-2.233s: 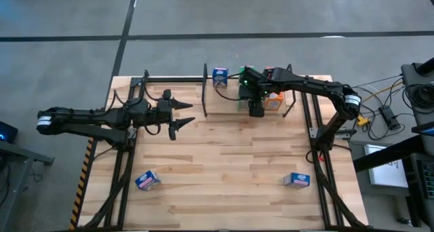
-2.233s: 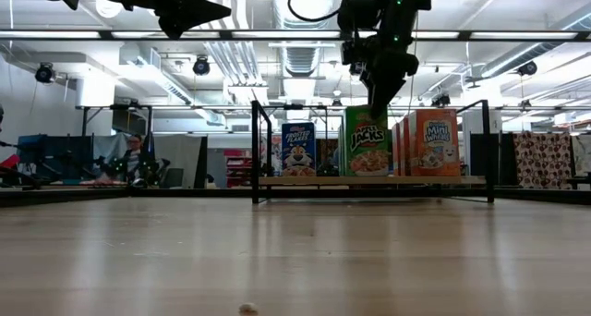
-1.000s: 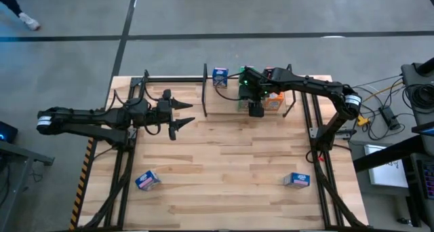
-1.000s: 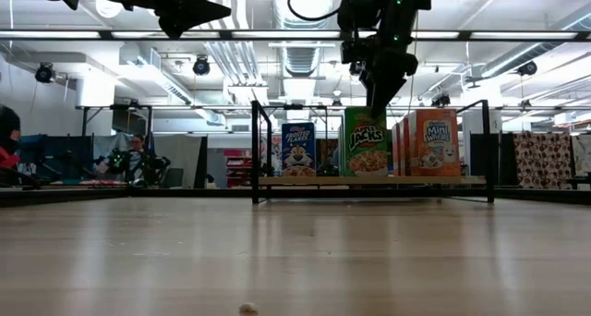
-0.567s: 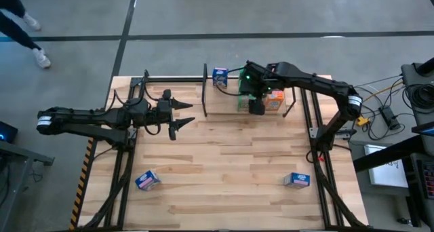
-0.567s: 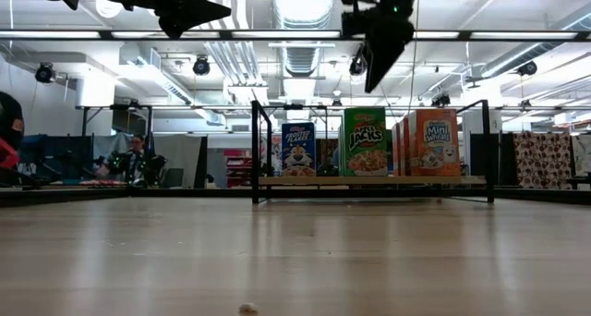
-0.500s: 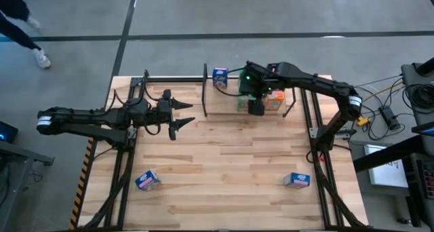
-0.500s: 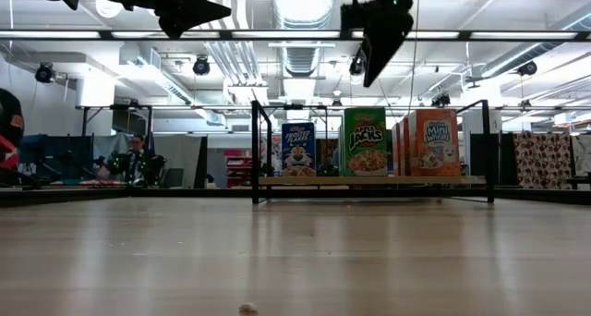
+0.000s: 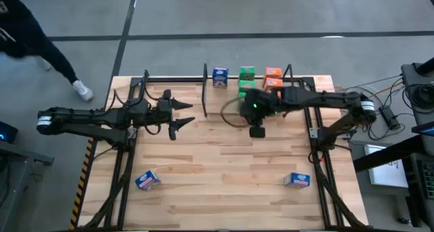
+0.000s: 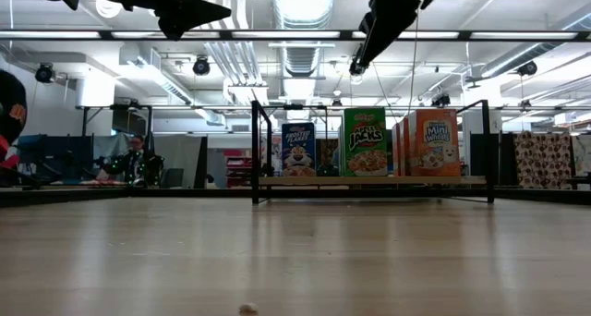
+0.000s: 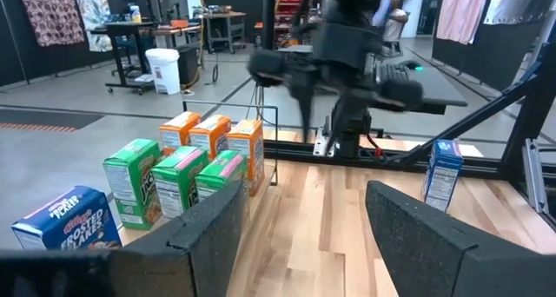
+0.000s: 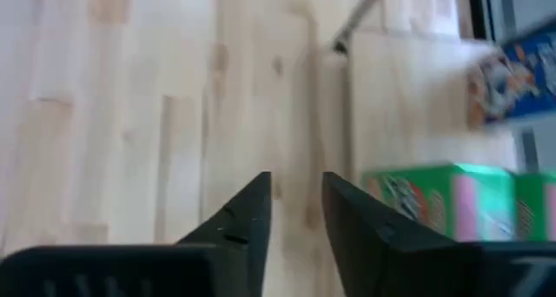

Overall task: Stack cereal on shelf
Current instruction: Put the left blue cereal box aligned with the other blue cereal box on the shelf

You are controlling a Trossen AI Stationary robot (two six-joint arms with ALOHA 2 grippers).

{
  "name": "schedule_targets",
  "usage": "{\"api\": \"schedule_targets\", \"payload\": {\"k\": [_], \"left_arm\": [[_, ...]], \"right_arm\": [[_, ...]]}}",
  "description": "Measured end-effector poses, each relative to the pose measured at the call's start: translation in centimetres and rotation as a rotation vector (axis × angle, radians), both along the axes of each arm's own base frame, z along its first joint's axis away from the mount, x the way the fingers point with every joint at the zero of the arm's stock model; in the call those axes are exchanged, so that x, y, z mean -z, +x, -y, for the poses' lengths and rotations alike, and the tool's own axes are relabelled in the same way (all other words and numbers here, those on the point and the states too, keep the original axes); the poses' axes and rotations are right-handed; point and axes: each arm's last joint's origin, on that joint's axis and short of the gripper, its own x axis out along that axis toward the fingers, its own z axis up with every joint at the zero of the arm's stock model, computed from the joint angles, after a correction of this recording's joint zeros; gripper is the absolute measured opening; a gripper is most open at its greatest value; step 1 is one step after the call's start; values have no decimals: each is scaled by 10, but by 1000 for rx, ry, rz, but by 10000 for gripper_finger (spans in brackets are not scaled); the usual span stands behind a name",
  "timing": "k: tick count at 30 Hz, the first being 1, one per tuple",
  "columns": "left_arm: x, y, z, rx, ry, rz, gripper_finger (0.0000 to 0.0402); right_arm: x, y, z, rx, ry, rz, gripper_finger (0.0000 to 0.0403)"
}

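The shelf [image 10: 369,180] stands at the table's far edge and carries upright cereal boxes: a blue one [image 10: 297,150], green ones [image 10: 366,142] and orange ones [image 10: 429,140], also seen from above as blue [image 9: 219,76], green [image 9: 246,73] and orange [image 9: 273,73]. Two more blue boxes lie on the table near the front, one left [image 9: 147,180] and one right [image 9: 296,180]. My right gripper [image 9: 256,127] is closing in front of the shelf, holding nothing; its wrist view shows a green box [image 12: 443,197] beside its fingers [image 12: 295,188]. My left gripper [image 9: 180,117] waits open and raised at the left.
Black side frames [image 9: 122,157] run along the table's left and right edges [image 9: 319,157]. Bare wood lies between the shelf and the two front boxes. A person's leg and shoe [image 9: 81,89] pass on the floor beyond the table's far left corner.
My right gripper has come up off the top of the front green box and drawn back from the shelf toward the table's near edge. The green box stays upright on the shelf. A person has walked closer past the far left corner.
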Motion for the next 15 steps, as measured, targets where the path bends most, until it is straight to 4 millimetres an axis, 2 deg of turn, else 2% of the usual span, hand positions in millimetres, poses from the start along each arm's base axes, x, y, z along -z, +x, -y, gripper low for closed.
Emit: {"api": "schedule_targets", "payload": {"k": [7, 15], "left_arm": [[0, 0, 0, -2, -31, 5, 225], [10, 10, -1, -7, -86, -38, 225]], "right_arm": [[38, -12, -20, -119, -76, 317, 43], [72, -32, -21, -177, -214, 690, 34]]}}
